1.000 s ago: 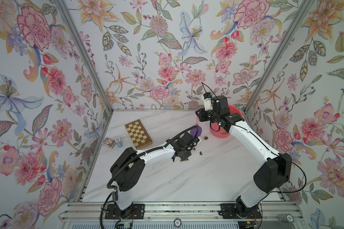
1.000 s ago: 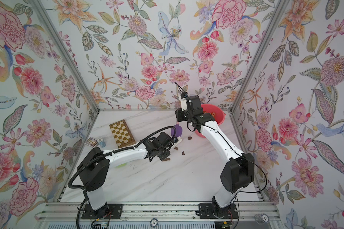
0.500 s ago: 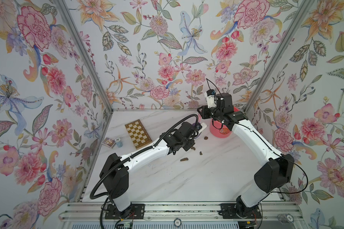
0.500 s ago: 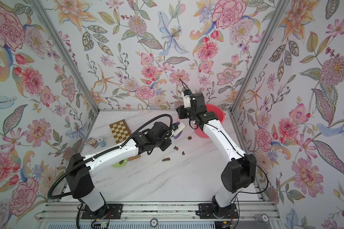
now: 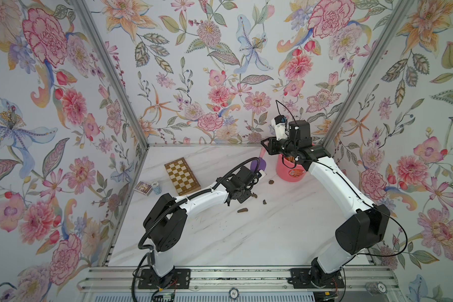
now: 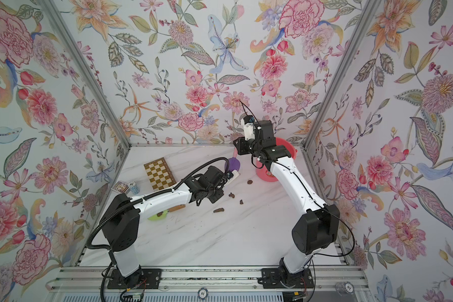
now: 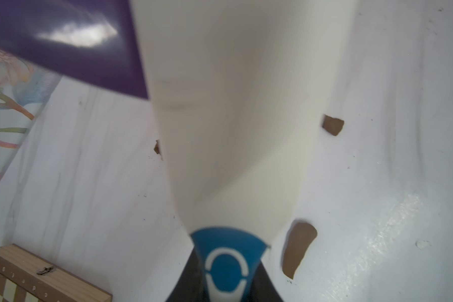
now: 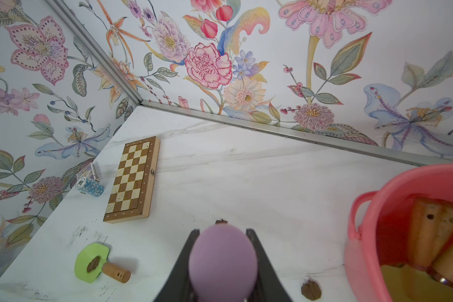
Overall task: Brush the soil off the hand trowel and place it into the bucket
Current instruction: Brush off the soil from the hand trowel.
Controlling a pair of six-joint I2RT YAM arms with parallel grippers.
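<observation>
Overhanging green trowel (image 8: 85, 272) — left arm (image 6: 162, 200); chessboard (image 6: 159, 174) nearby.

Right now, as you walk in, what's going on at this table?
The right end effector holds a purple trowel by its handle beside the bucket. The left end effector holds a white tool. Soil lumps lie on the table. A green trowel, soil on it, lies aside; wooden-handled tools are already in the bucket.

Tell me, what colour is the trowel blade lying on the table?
Lime green trowel blade, clearest in the right wrist view.
</observation>
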